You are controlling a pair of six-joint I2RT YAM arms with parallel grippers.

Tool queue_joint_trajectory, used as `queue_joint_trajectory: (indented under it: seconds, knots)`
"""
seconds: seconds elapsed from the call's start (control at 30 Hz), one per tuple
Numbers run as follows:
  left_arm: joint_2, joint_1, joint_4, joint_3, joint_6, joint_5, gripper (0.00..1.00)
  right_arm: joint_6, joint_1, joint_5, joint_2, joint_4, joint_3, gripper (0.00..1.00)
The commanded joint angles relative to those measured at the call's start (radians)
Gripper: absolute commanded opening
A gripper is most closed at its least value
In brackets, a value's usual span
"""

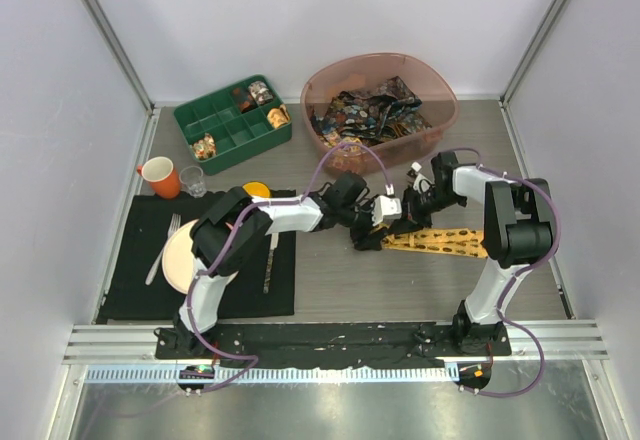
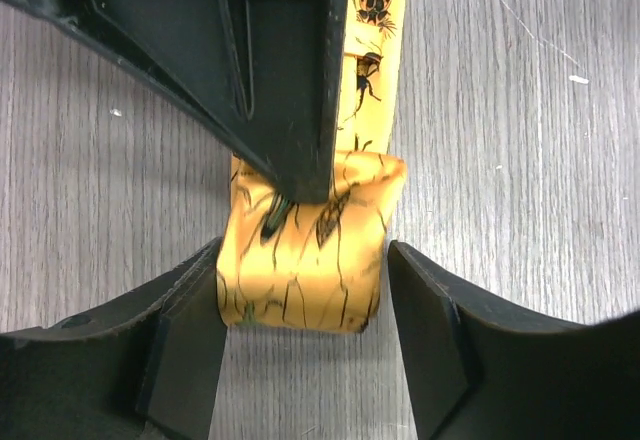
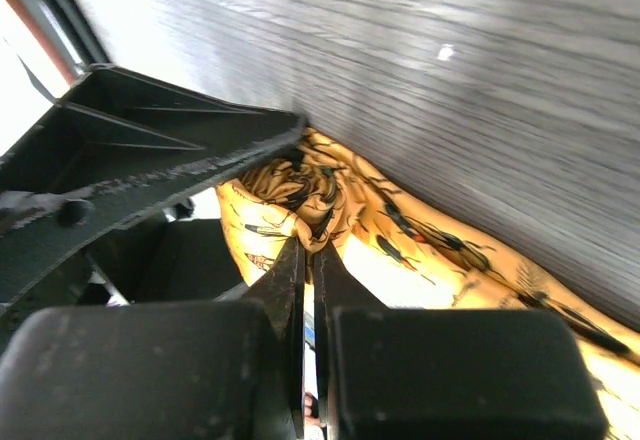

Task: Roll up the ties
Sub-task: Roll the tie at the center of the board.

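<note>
The yellow-orange tie [image 1: 445, 243] lies flat on the wooden table, its left end wound into a small roll [image 2: 300, 250]. My left gripper [image 1: 368, 236] is open and straddles that roll [image 2: 303, 282]; its left finger [image 2: 190, 320] touches the roll, and the right finger [image 2: 430, 320] stands a little off it. My right gripper [image 1: 396, 222] is shut on the tie, pinching the fabric at the roll's centre with its fingertips [image 3: 312, 247]. It comes in from above in the left wrist view [image 2: 285, 80]. The tie's flat length [image 3: 450, 255] runs away to the right.
A pink basin [image 1: 436, 82] at the back holds several dark printed ties [image 1: 370, 112]. A green compartment tray [image 1: 215, 120] with rolled ties stands at the back left. An orange mug [image 1: 160, 176], a glass [image 1: 194, 181] and a black mat [image 1: 135, 260] with plate, fork and knife lie on the left.
</note>
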Motion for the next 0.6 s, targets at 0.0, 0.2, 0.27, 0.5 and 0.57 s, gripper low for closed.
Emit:
queue_joint_trajectory:
  seconds: [0.0, 0.2, 0.27, 0.5, 0.57]
  knots:
    - [0.009, 0.009, -0.040, -0.031, -0.069, 0.010, 0.67, -0.067, 0.004, 0.344, 0.055, -0.040, -0.015, 0.01]
    - [0.029, 0.009, 0.033, -0.006, -0.099, 0.028, 0.69, -0.067, 0.006, 0.402, 0.063, -0.056, 0.011, 0.01]
    - [0.041, 0.011, 0.036, 0.013, -0.103, 0.030, 0.70, -0.075, 0.015, 0.417, 0.066, -0.063, 0.024, 0.01]
    - [0.080, 0.009, 0.054, 0.076, -0.135, 0.047, 0.71, -0.092, 0.072, 0.440, 0.046, -0.053, 0.022, 0.01]
    - [0.077, 0.011, 0.048, 0.076, -0.135, 0.059, 0.71, -0.086, 0.086, 0.440, 0.044, -0.027, 0.018, 0.00]
